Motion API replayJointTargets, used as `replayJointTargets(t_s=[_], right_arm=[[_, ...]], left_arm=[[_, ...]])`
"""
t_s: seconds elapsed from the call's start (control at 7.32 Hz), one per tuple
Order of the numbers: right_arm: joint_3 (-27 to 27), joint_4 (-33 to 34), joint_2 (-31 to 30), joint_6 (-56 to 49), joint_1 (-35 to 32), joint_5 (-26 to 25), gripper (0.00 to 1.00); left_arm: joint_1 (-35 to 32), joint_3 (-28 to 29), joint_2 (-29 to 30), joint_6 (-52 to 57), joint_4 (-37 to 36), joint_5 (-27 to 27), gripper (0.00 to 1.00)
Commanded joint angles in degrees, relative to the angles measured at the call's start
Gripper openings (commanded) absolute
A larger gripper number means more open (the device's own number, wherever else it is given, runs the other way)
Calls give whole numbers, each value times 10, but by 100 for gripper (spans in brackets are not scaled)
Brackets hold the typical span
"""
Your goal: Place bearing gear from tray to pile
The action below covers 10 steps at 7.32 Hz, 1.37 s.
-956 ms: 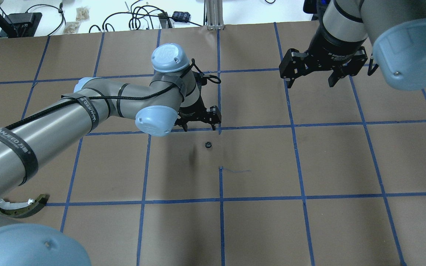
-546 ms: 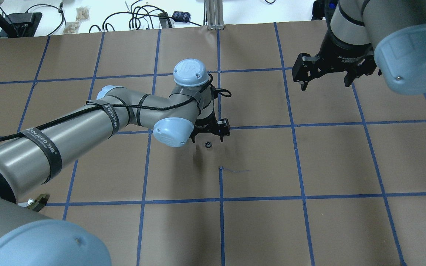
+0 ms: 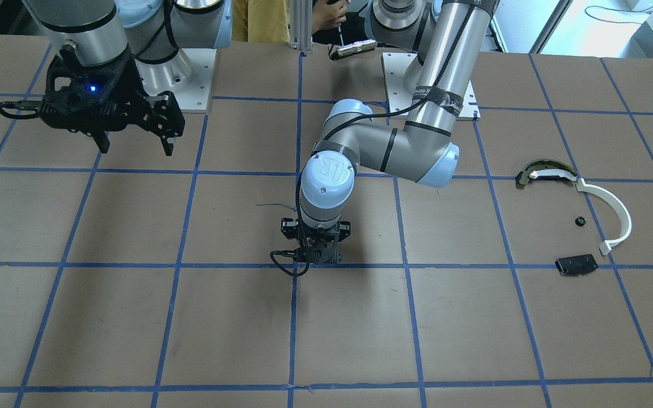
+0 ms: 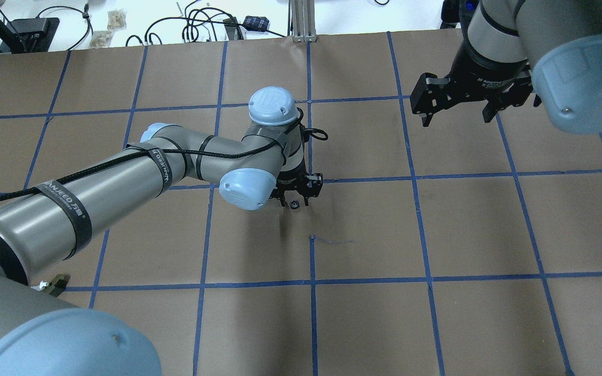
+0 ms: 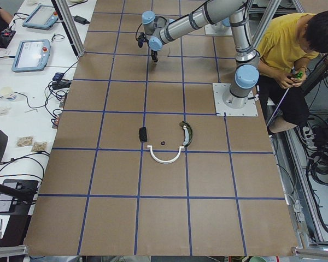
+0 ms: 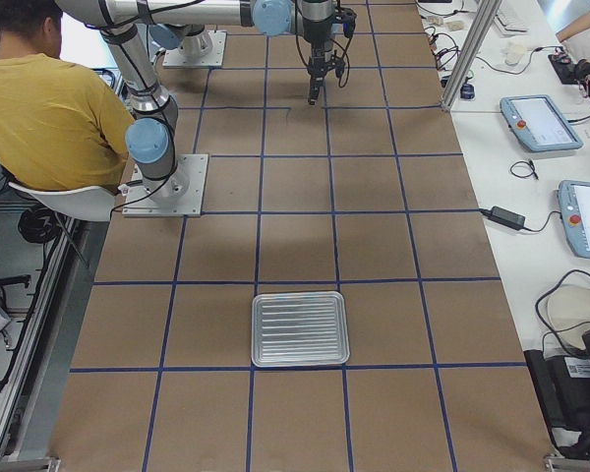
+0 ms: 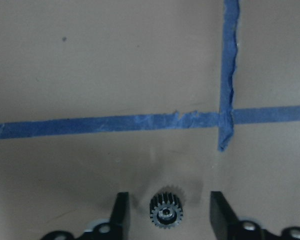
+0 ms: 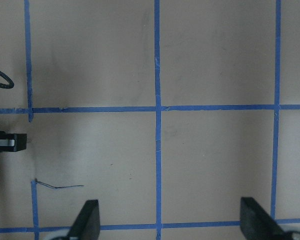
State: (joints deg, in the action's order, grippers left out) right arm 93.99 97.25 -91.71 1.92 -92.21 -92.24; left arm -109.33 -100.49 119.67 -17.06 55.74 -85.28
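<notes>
Bearing gear (image 7: 166, 215) lies flat on the brown paper of the table (image 4: 437, 235), teeth outward, just beside a crossing of blue tape lines and not in the tray (image 6: 301, 295), which sits well apart at the table's right end. Left gripper (image 4: 294, 201) stands over it, fingers (image 7: 121, 216) one each side, gear about midway between them, gaps on both sides: parted, nothing held. The tips are down at about gear level. Judged step: the grasp, jaws lined up but not closed. Next move calls for closing squarely across the toothed rim, then a lift and a long carry to the pile (image 3: 580, 221) at the robot's left: white arc (image 3: 626, 220), dark shoe-shaped piece (image 3: 542, 171), black plate (image 3: 576, 264). Right gripper (image 4: 456, 122) hangs wide open and empty, well apart.
</notes>
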Motion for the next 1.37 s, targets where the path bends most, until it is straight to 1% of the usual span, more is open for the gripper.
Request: replayJointTargets(t_s=[0.0, 0.27, 0.41, 0.55, 0.68, 0.82, 0.96, 1.09, 1.23], right_arm=[[1, 8, -1, -23, 5, -5, 100], [0, 8, -1, -32, 24, -1, 100], [1, 6, -1, -32, 23, 0, 100], [0, 9, -1, -33, 24, 0, 100], [0, 8, -1, -33, 25, 0, 100], [0, 8, -1, -33, 25, 0, 100], [0, 7, -1, -32, 25, 0, 100], [1, 6, -1, -31, 24, 0, 100], [1, 6, -1, -31, 24, 0, 100]], left_arm=[[0, -1, 1, 4, 1, -2, 0], [0, 0, 0, 1, 2, -9, 0], [2, 6, -7, 2, 6, -35, 0], [21, 13, -22, 5, 20, -49, 0], [73, 29, -32, 4, 57, -57, 0], [140, 55, -45, 22, 95, -90, 0], [202, 76, -51, 99, 136, -96, 0], [279, 78, -54, 184, 145, -103, 0], [333, 72, -59, 239, 144, -136, 0]])
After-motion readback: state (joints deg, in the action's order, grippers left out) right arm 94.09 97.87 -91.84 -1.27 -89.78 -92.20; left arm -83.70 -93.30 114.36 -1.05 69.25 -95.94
